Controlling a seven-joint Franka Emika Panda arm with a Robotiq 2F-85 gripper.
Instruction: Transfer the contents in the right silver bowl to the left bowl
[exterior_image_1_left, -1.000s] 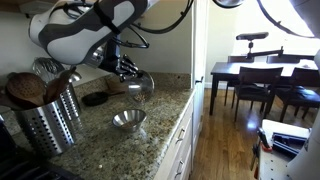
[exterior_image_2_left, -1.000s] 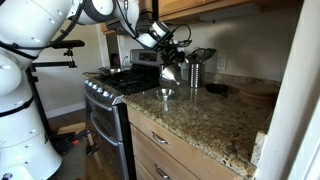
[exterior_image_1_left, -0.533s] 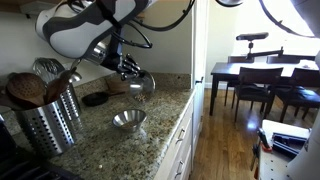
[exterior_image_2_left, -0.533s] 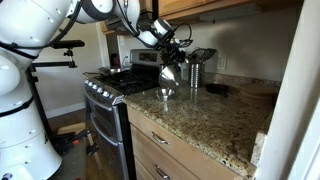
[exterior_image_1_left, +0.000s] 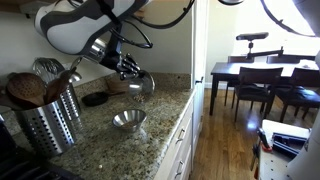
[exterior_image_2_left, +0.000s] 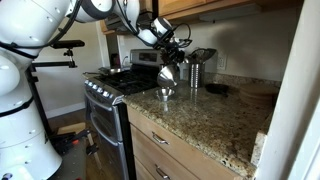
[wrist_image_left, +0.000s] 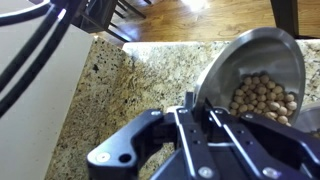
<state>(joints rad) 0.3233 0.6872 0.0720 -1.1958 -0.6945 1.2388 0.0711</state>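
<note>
My gripper (exterior_image_1_left: 131, 70) is shut on the rim of a silver bowl (exterior_image_1_left: 142, 84) and holds it tilted in the air above the granite counter (exterior_image_1_left: 110, 140). In the wrist view the gripper (wrist_image_left: 190, 103) pinches the rim of this held bowl (wrist_image_left: 255, 60), which holds several small tan round pieces (wrist_image_left: 262, 98). A second silver bowl (exterior_image_1_left: 128, 120) stands on the counter just below; it also shows in an exterior view (exterior_image_2_left: 165, 94), under the held bowl (exterior_image_2_left: 169, 73) and gripper (exterior_image_2_left: 167, 55).
A perforated metal utensil holder (exterior_image_1_left: 45, 125) with wooden spoons stands near the bowl on the counter. A dark skillet (exterior_image_1_left: 95, 98) lies behind. A stove (exterior_image_2_left: 110, 85) adjoins the counter. A dining table with chairs (exterior_image_1_left: 262, 80) is beyond the counter's edge.
The arm and the held bowl have barely moved; the bowl on the counter has not moved.
</note>
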